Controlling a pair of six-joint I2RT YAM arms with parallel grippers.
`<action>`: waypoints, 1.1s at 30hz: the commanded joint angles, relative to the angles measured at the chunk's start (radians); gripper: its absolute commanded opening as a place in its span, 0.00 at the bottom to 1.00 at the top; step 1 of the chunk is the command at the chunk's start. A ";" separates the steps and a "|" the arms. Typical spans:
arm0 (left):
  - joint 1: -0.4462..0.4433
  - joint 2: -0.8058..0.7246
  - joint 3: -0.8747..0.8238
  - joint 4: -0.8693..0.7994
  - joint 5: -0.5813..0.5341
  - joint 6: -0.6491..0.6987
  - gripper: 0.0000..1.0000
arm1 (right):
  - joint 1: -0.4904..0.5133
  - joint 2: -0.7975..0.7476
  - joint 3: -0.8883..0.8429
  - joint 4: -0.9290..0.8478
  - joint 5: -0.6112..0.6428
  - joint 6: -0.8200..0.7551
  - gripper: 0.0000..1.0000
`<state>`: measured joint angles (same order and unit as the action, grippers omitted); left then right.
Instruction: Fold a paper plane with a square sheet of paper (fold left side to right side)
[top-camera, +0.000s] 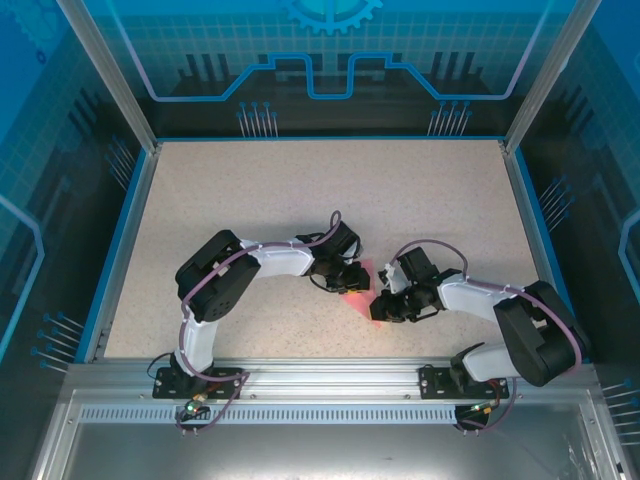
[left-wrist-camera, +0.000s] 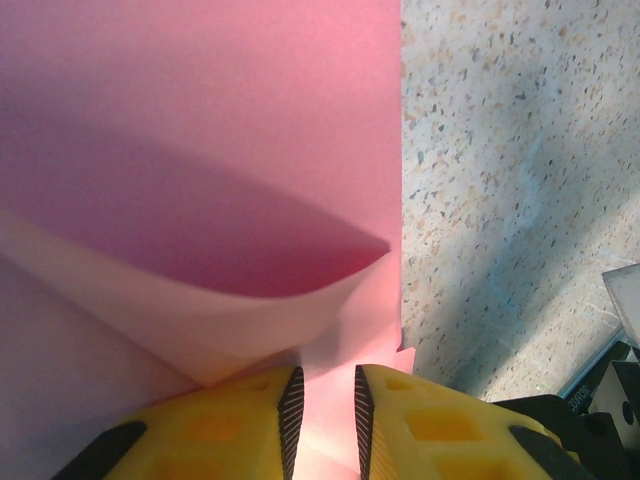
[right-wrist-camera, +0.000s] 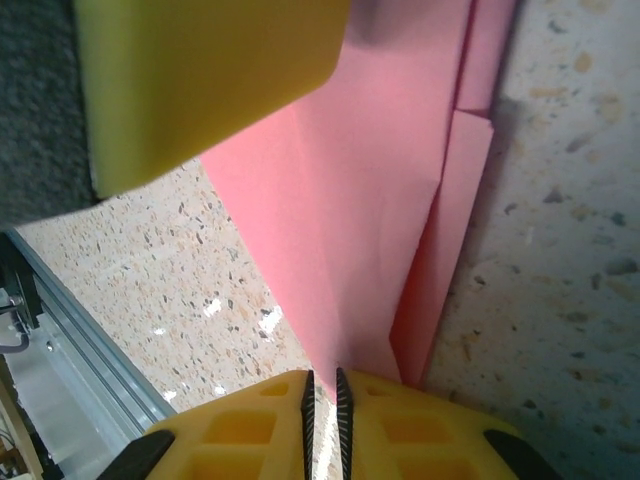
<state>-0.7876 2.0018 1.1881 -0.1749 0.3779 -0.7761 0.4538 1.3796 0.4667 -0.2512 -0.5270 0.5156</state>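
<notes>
Speckled tabletop (top-camera: 300, 200) carries the pink sheet (top-camera: 366, 288). Left jaws are part open by its curled flap, right jaws closing by its edge; if both grip it, opposing pulls could tear it.

Pink paper (left-wrist-camera: 200, 110), partly folded; one flap bowed upward.

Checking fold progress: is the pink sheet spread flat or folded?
Folded. On the pink sheet, the left wrist view shows one layer curling over another; the right wrist view shows stacked, offset edges.
</notes>
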 joint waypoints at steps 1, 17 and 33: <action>-0.003 0.032 -0.035 -0.087 -0.062 0.020 0.26 | 0.021 0.005 -0.009 -0.096 0.016 -0.016 0.16; -0.001 0.032 -0.023 -0.101 -0.065 0.026 0.25 | 0.049 -0.121 -0.066 -0.209 0.048 0.021 0.11; -0.003 0.028 -0.022 -0.094 -0.057 0.021 0.25 | 0.034 -0.138 0.036 -0.043 0.071 0.114 0.03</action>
<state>-0.7876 2.0018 1.1885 -0.1753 0.3782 -0.7757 0.4900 1.1893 0.4622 -0.3611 -0.4770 0.5995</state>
